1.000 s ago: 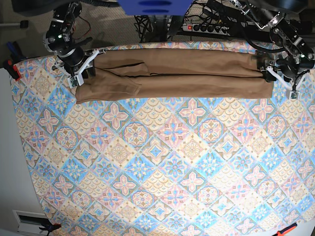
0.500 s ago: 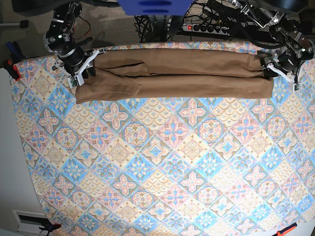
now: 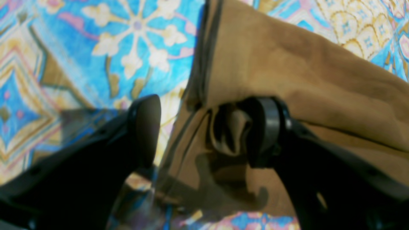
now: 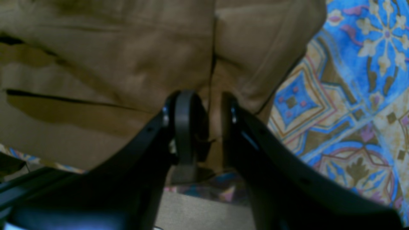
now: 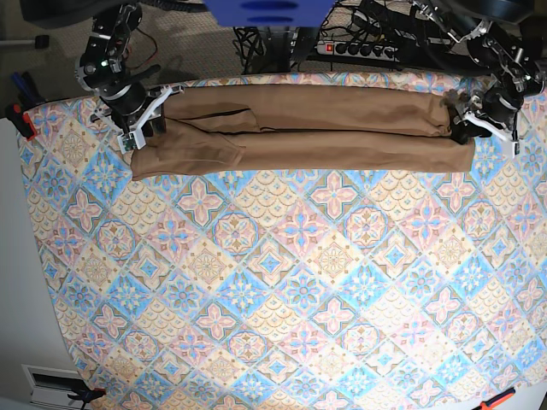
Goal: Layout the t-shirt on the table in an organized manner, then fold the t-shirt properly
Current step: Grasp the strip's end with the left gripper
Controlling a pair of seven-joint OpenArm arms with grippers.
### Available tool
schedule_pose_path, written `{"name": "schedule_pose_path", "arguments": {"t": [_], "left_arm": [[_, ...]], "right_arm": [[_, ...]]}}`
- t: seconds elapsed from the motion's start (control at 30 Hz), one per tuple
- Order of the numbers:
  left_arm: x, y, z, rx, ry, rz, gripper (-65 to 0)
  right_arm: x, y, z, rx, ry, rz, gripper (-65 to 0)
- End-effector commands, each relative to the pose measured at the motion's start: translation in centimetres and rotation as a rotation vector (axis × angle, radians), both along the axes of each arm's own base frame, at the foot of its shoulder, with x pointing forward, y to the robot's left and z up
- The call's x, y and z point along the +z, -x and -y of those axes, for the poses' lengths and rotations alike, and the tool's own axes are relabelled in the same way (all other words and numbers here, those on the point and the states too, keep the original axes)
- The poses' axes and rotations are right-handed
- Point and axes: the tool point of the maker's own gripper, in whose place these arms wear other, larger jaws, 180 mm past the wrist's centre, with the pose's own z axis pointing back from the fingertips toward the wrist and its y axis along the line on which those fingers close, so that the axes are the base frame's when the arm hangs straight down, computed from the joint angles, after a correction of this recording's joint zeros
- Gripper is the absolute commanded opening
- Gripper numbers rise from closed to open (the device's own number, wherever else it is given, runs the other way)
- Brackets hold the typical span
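Observation:
The tan-brown t-shirt [image 5: 308, 128] lies as a long narrow strip along the far edge of the table [image 5: 282, 282]. My right gripper [image 5: 139, 125] is at the strip's left end. In the right wrist view this right gripper [image 4: 207, 124] is slightly open over the t-shirt [image 4: 111, 64]. My left gripper [image 5: 475, 128] is at the strip's right end. In the left wrist view the left gripper [image 3: 204, 131] stands open. One of its fingers [image 3: 143, 127] is over the tablecloth, the other rests on the t-shirt [image 3: 303, 73], and the hem lies between them.
A power strip [image 5: 359, 47] and cables lie behind the table's far edge. Orange clamps grip the table's left edge [image 5: 21, 120] and the bottom right corner [image 5: 497, 399]. A blue part [image 5: 269, 13] hangs over the far middle.
My left gripper has shifted down and inward onto the shirt's right end, with its jaws slightly narrower. The right gripper and the shirt have stayed put.

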Motion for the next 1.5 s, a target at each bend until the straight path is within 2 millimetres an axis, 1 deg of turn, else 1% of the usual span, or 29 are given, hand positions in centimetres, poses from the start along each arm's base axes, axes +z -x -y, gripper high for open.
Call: {"name": "schedule_pose_path", "arguments": {"t": [0.0,0.1,0.23,0.37,0.47,0.53,0.57,0.63,0.73,0.93,1.07,1.13,1.33,1.47], "left_arm": [[-0.8,0.1,1.3,-0.043,0.014,-0.032,-27.3],[-1.3,-0.5,3.2,-0.100,0.026,-0.022,-27.4],[-1.7,-0.7,4.5,-0.135,0.041,-0.031,-27.4],[-2.1,-0.6,5.3,-0.161,0.042,-0.047,-27.5],[-2.6,0.6,5.4,-0.165,0.045,-0.071,-28.4],[-2.8,0.6,6.0,-0.186,0.047,-0.079,-33.6],[-3.0,0.7,6.3,-0.197,0.051,-0.086,-37.5],[-3.5,1.5,6.7,-0.220,0.045,-0.117,-48.7],[-4.0,2.0,6.4,-0.232,0.018,-0.155,-64.4],[-4.2,1.9,6.2,-0.236,-0.003,-0.167,-65.0],[-3.4,1.5,6.2,-0.249,-0.024,-0.154,-65.0],[-2.7,1.4,6.8,-0.267,-0.042,-0.156,-65.0],[1.5,0.2,9.0,-0.309,-0.130,-0.075,-65.0],[3.1,0.0,9.9,-0.303,-0.213,-0.066,-65.0]], "right_arm": [[0.8,-0.5,-0.1,0.005,-0.006,0.034,-51.3],[0.7,-0.4,-0.1,0.005,-0.006,0.033,-51.3],[0.7,-0.4,-0.1,0.005,-0.006,0.033,-51.3],[0.7,-0.4,-0.1,0.005,-0.006,0.031,-51.3],[0.7,-0.4,-0.1,0.005,-0.006,0.033,-51.3],[0.8,-0.5,-0.1,0.005,-0.006,0.034,-51.3],[0.8,-0.5,-0.1,0.005,-0.006,0.034,-51.3],[0.8,-0.5,-0.1,0.005,-0.006,0.034,-51.3],[0.8,-0.6,-0.1,0.005,-0.006,0.036,-51.3],[0.8,-0.6,-0.1,0.005,-0.006,0.036,-51.3],[0.8,-0.6,-0.1,0.005,-0.006,0.036,-51.3],[0.8,-0.6,-0.1,0.005,-0.006,0.036,-51.3],[0.8,-0.6,-0.1,0.005,-0.006,0.036,-51.3],[0.8,-0.6,-0.1,0.005,-0.006,0.036,-51.3]]}}
